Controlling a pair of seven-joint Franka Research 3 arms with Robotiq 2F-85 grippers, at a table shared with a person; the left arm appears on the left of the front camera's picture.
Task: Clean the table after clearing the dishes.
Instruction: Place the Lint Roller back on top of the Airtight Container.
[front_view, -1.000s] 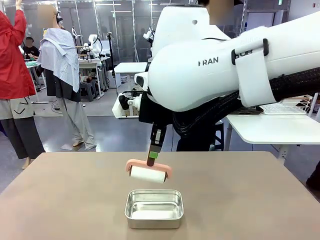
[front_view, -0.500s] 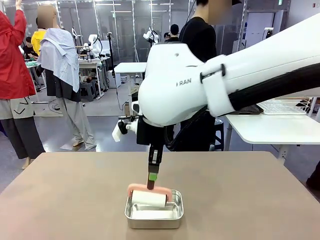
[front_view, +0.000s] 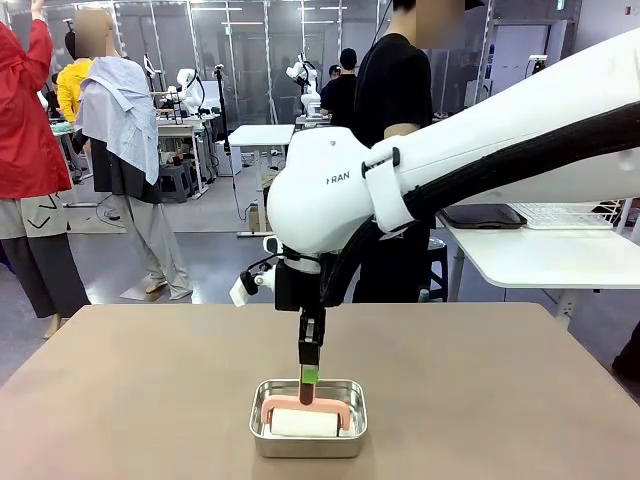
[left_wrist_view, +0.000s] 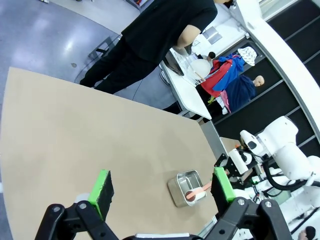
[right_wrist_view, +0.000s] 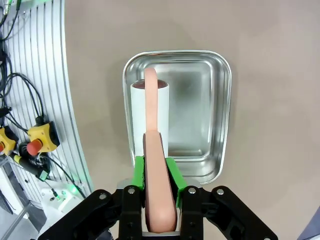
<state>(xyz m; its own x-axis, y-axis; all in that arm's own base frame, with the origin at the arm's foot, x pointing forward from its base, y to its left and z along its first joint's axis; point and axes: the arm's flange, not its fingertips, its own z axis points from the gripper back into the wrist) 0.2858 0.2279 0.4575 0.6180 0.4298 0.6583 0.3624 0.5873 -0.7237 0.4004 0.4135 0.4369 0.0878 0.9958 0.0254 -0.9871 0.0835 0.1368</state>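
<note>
The right gripper pinches the pink handle of a lint roller, whose white roll lies just below its fingertips inside the small steel pan (near the table's front edge). The left gripper hangs with pads spread wide, nothing between them.

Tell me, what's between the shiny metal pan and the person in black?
Just bare table. In the front view, nothing sits on the top between the pan and the far edge where the person in black stands.
</note>
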